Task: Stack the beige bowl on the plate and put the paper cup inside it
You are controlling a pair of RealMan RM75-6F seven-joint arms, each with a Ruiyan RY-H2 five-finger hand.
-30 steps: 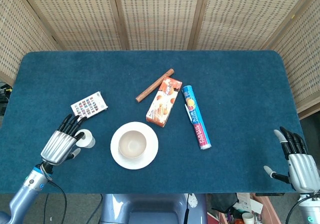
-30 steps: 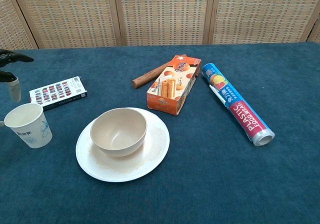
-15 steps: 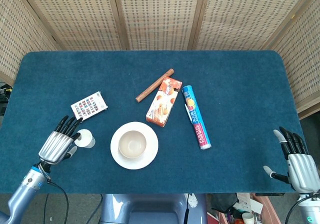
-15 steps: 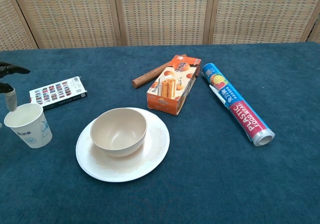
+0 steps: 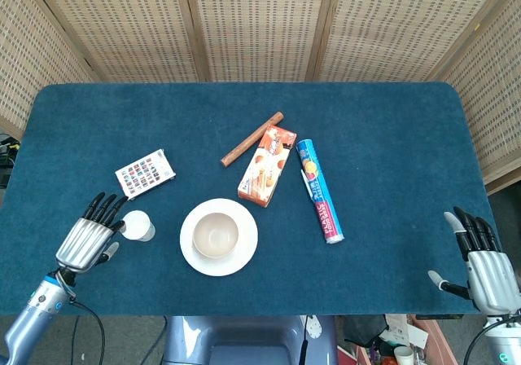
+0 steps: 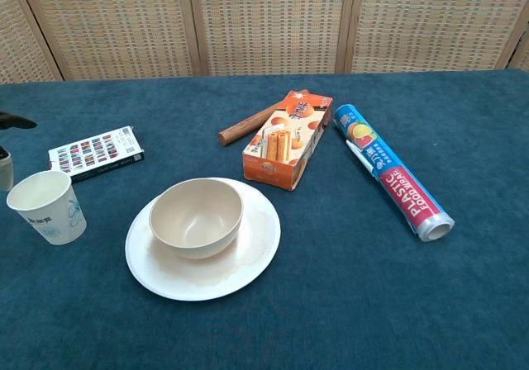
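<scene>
- Sitting upright inside the plate [image 6: 256,258], the beige bowl [image 6: 196,216] holds nothing.
- Left of the plate, the paper cup [image 6: 46,206] stands upright on the table [image 5: 383,137].
- The left hand [image 5: 85,240] lies beside the cup, fingers spread, holding nothing.
- The right hand [image 5: 485,270] rests at the table's near right edge, fingers apart, holding nothing.

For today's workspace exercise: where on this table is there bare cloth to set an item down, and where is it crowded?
Free: the right side beyond the wrap roll, and the far strip behind the wooden stick. Crowded: the middle, where the snack box, plate, and paper cup cluster.
</scene>
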